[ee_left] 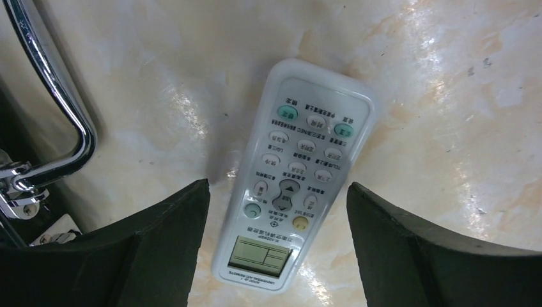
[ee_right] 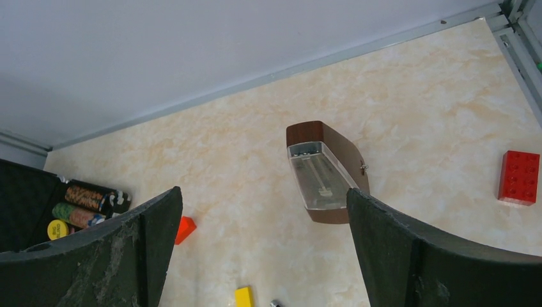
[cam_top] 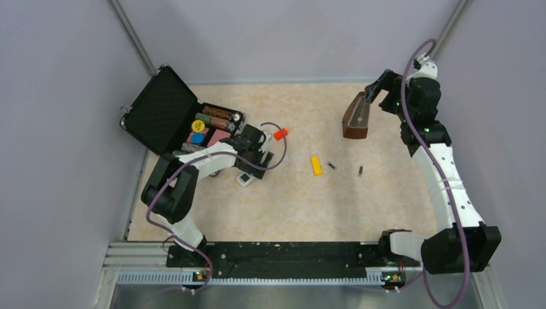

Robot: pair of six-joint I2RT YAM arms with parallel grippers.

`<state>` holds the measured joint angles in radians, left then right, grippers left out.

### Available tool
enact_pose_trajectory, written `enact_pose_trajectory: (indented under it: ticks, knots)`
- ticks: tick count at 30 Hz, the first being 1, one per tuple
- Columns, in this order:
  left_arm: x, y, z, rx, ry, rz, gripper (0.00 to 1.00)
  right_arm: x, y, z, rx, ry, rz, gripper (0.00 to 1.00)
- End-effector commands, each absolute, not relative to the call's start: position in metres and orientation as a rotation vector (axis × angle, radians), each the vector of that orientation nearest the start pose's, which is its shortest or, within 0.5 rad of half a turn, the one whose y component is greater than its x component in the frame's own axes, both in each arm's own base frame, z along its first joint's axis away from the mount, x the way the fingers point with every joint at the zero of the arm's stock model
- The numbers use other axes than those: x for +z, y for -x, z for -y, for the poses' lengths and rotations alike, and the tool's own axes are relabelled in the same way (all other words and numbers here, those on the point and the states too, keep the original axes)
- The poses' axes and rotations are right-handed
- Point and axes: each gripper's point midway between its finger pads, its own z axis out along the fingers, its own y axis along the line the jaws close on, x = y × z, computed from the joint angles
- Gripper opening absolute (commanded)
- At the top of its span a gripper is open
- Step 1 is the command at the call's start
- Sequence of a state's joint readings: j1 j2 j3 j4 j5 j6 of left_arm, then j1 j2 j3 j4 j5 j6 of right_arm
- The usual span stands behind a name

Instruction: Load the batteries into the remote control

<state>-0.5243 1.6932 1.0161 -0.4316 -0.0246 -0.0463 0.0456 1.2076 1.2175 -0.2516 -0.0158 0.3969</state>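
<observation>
The left claw [ee_left: 276, 187], wide and empty, straddles the remote control [ee_left: 300, 160], seemingly not touching it. The remote's long axis runs down the gap. The right claw [ee_right: 263, 192] hangs open, empty.

The remote control [ee_left: 297, 173] is white, the table [ee_left: 447, 96] beige and marbled

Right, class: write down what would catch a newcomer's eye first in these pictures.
The flat white plastic remote control lies buttons-up on the marbled table, straddled by the open left end effector. At the far left stands an open black case of colourful items; two tiny dark batteries lie mid-table, right of a yellow block.
</observation>
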Motion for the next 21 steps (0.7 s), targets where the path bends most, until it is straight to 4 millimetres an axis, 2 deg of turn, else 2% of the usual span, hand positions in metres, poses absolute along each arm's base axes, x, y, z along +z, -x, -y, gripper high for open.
enact_pose_trajectory:
  ticks: [1, 5, 8, 12, 15, 21]
  knots:
    - [0.028, -0.315, 0.173, -0.083, -0.728, -2.602, 0.81, 0.332, -0.403, -0.04, 0.353, -0.302, -1.784, 0.97]
    - [0.025, -0.314, 0.167, -0.052, -0.741, -2.606, 0.76, 0.33, -0.403, -0.043, 0.368, -0.3, -1.793, 0.96]
    - [0.025, -0.313, 0.168, -0.064, -0.745, -2.595, 0.67, 0.33, -0.403, -0.046, 0.383, -0.296, -1.802, 0.96]
    - [0.029, -0.318, 0.174, -0.091, -0.735, -2.571, 0.39, 0.329, -0.402, -0.05, 0.41, -0.298, -1.815, 0.96]
    - [0.043, -0.327, 0.181, -0.121, -0.691, -2.512, 0.26, 0.329, -0.401, -0.057, 0.45, -0.28, -1.841, 0.96]
    - [0.089, -0.338, 0.202, -0.257, -0.587, -2.355, 0.19, 0.322, -0.389, -0.085, 0.627, -0.233, -1.913, 0.94]
